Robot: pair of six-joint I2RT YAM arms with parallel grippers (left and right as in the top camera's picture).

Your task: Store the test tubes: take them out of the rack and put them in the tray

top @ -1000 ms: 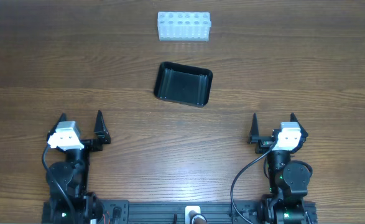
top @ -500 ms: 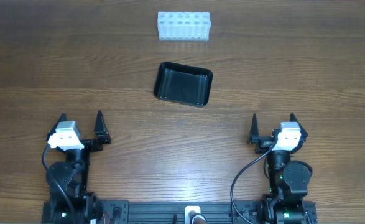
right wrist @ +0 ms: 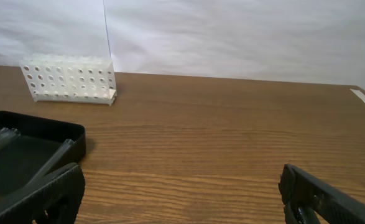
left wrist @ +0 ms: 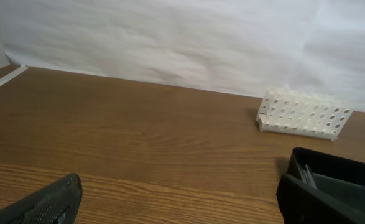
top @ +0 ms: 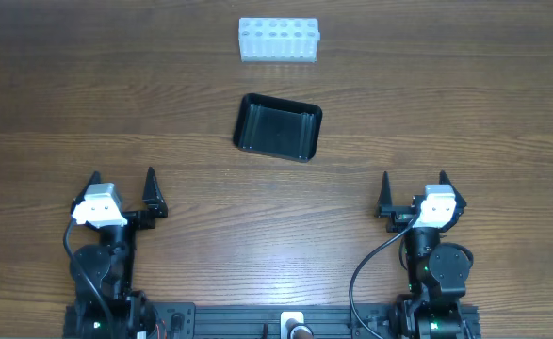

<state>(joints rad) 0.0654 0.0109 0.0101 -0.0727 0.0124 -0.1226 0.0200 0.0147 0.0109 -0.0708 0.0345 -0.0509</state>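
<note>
1 white, hole-dotted rack (top: 278, 40)

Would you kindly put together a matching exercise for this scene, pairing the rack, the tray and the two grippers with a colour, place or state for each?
Things:
1. rack
2. tray
3. left gripper
4. right gripper

Descriptions:
A. black, around the middle of the table
B. open, on the near right side
C. white, at the far side, beyond the black container
D. open, on the near left side

Pairs: 1-C, 2-A, 3-D, 4-B.
</note>
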